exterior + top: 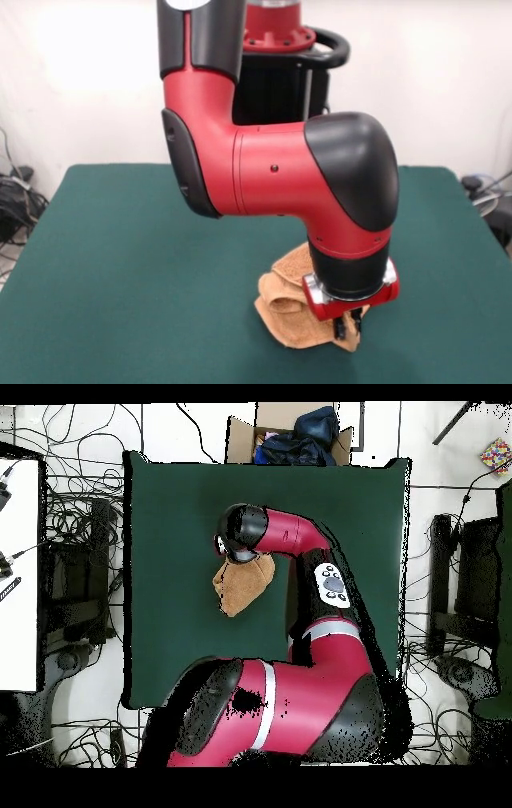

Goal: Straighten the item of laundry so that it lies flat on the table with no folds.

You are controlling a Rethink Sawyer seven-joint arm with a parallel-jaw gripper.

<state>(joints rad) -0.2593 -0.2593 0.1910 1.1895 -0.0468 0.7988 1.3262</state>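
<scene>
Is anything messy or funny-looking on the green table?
Yes. The little orange-tan washcloth is scrunched into a lumpy heap with folds and a rolled bit, not spread flat on the green table. The robot's hand is right down at one edge of it. Nothing looks spilled or broken.

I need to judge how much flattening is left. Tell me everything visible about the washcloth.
The washcloth is tan-orange terry, soft and fuzzy-looking. It is crumpled, not flat: layers overlap and one edge is rolled into a tube-like fold. It lies on the green table, toward the front view's near edge. The gripper is down at one side of it; the wrist hides part of the cloth. No tag shows.
</scene>
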